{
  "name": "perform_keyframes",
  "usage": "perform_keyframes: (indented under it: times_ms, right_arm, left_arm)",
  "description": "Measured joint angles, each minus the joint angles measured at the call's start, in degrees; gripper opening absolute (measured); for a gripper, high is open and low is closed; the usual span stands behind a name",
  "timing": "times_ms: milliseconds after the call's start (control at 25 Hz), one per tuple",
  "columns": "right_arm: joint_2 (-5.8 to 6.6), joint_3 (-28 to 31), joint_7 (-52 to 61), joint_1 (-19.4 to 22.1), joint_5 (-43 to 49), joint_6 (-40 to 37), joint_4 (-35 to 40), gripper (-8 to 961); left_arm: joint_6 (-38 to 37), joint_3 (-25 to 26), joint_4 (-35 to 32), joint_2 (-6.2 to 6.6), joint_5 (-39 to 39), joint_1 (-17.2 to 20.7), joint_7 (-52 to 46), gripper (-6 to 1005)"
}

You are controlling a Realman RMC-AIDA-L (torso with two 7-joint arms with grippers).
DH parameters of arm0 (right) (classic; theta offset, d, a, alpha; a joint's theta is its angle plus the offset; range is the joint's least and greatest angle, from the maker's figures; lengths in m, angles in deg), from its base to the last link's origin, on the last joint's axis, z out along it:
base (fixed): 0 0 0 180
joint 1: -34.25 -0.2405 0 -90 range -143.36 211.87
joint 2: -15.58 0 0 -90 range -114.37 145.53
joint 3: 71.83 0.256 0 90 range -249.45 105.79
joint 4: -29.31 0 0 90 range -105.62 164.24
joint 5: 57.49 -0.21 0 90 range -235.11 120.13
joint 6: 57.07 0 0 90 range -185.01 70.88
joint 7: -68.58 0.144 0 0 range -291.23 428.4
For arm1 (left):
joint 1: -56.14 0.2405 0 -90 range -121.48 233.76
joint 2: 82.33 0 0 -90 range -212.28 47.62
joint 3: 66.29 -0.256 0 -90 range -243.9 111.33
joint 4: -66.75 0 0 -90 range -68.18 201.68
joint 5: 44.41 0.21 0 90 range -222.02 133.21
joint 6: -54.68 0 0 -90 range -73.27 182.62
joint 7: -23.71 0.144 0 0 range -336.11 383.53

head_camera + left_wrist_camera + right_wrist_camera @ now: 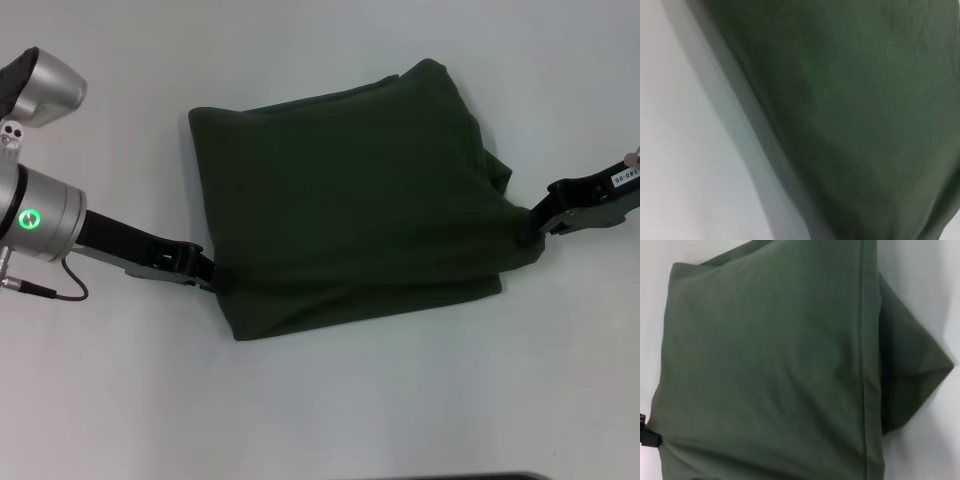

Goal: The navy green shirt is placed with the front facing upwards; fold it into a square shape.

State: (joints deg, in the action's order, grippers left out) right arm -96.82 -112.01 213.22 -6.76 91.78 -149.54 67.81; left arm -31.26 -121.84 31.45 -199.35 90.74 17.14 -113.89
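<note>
Dark-green navy green shirt (350,190) folded roughly square mid-counter (320,420), left gripper (205,270) and right gripper (540,222) reaching in low from opposite sides, pinching its near corners, jaws clamped on fabric.

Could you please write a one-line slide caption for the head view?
Left gripper and right gripper meet opposite edges of the folded navy green shirt on the white table.
</note>
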Motion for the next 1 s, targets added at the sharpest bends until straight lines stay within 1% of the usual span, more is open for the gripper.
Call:
perform_keyframes:
  times_ms: [400, 480, 600, 720, 920, 1000]
  right_arm:
    - [0.01, -0.44, -0.18, -0.01, 0.26, -1.55, -1.88, 33]
    - [0.03, -0.29, -0.22, 0.13, 0.18, -1.81, -1.75, 114]
    - [0.81, 1.03, -0.24, 0.46, -0.96, -1.95, -1.36, 235]
    - [1.78, 1.95, -0.25, 0.51, -2.41, -2.13, -1.34, 263]
    - [3.26, 2.45, -0.27, -0.10, -5.85, -2.16, -0.48, 263]
    - [3.53, 2.75, -0.25, -0.22, -8.02, -2.34, 0.98, 264]
  left_arm:
    - [-0.63, 2.83, -0.04, 0.74, 0.06, 0.36, 0.82, 79]
    - [-0.76, 3.02, -0.15, 0.74, 0.06, 0.38, 1.35, 82]
    - [-1.09, 4.47, -1.11, 0.75, 0.06, 0.77, 1.53, 148]
    - [-2.08, 5.81, -2.57, 0.76, 0.11, 1.69, 1.62, 213]
    - [-4.03, 6.51, -6.36, 0.81, 2.13, 2.73, 1.46, 446]
    - [-4.90, 8.37, -9.17, 0.88, 2.94, 3.53, 1.56, 504]
